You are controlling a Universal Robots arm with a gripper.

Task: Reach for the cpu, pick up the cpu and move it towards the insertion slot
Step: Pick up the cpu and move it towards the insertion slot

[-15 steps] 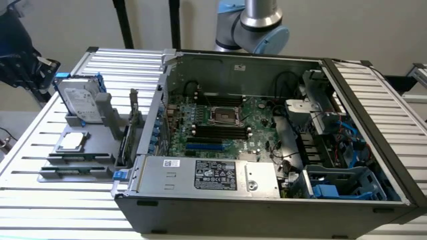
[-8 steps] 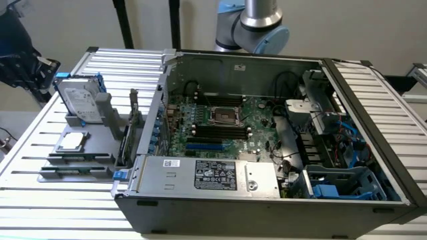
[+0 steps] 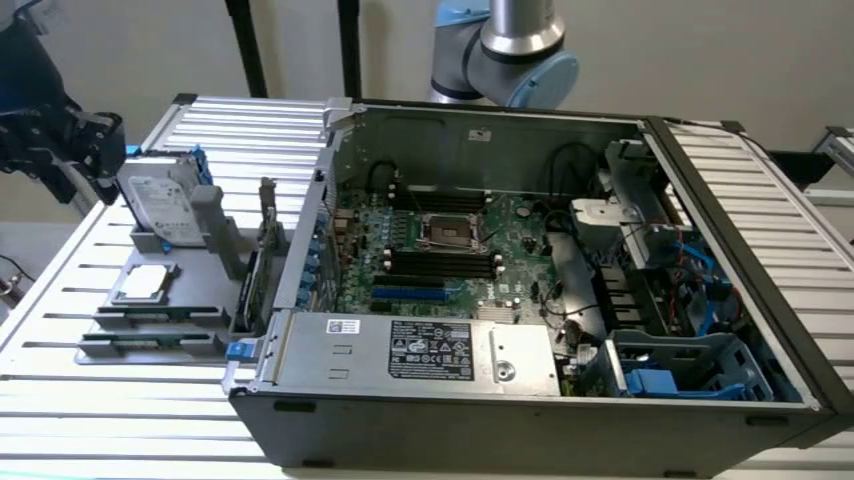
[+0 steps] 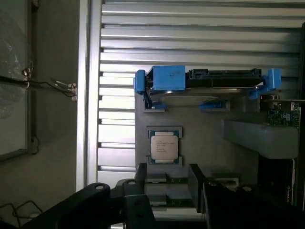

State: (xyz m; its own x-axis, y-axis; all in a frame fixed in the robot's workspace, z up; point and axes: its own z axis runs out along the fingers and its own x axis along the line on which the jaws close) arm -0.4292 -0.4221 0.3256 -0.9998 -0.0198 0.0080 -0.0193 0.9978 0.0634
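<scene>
The cpu (image 3: 144, 283), a small square chip with a silver top, lies flat in a recess of the grey holder (image 3: 200, 300) on the slatted table, to the exterior view's left of the computer case. In the wrist view the cpu (image 4: 164, 145) lies just beyond my black fingers (image 4: 195, 183). My gripper (image 3: 80, 150) hangs high above the holder's far end, open, with nothing between its fingers; it appears in the wrist view too (image 4: 169, 191). The insertion slot (image 3: 447, 232), a silver-framed socket with a dark centre, sits on the green board inside the case.
An upright silver hard drive in a blue frame (image 3: 160, 205) stands on the holder just behind the cpu. The open computer case (image 3: 534, 400) has tall metal walls, black memory slots (image 3: 427, 265), cables and a power supply (image 3: 414, 350). The arm's column (image 3: 514, 50) rises behind the case.
</scene>
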